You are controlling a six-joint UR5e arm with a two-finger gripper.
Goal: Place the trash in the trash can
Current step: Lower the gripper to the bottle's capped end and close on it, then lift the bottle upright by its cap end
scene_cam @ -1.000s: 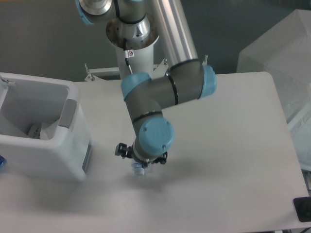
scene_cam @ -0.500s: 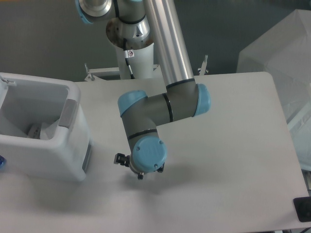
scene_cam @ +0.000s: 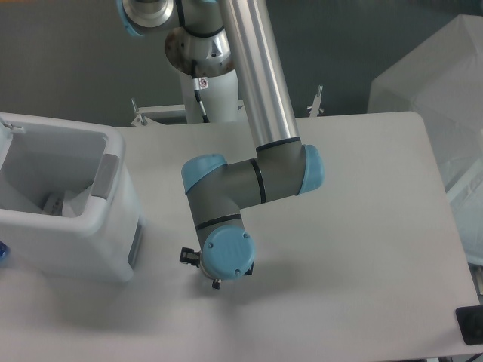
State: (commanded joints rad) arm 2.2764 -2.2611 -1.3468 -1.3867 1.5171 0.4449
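White bin (scene_cam: 68,226) at nine o'clock on the table (scene_cam: 362,249), whitish bag (scene_cam: 64,204) inside it, bottle not visible, arm (scene_cam: 249,181) bent low at centre, gripper hidden under wrist (scene_cam: 224,254), finger state cannot be told.

The arm's wrist (scene_cam: 223,253) has sunk toward the table, now hiding the bottle (and the hand).

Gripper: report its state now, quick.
Gripper: cannot be told; the arm's blue-capped wrist hides the fingers and anything held.
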